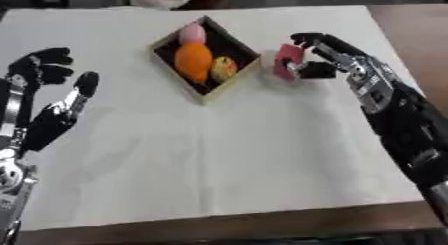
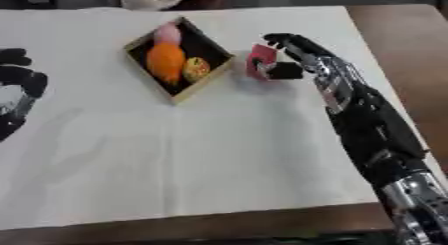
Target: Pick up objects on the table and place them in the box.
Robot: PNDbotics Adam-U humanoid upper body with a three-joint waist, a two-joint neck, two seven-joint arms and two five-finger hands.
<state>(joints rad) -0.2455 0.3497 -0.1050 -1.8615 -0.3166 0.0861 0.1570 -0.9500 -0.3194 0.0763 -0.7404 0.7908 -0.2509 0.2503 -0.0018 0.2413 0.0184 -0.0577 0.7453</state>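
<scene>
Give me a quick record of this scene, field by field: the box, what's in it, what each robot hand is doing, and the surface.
Box: open wooden box with dark inside, set cornerwise on the table
Contents: pink rounded object, orange oval object, small yellow-green object
Right robot hand: pinching a red blocky object just right of the box
Left robot hand: open, idle at left edge
Surface: white cloth-covered table

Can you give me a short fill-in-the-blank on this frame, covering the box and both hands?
1. The right hand pinches a small ___ object just right of the box.
2. The largest item in the box is coloured ___.
3. The left hand holds ___.
4. The box already contains ___ items.

Missing words: red; orange; nothing; three
</scene>
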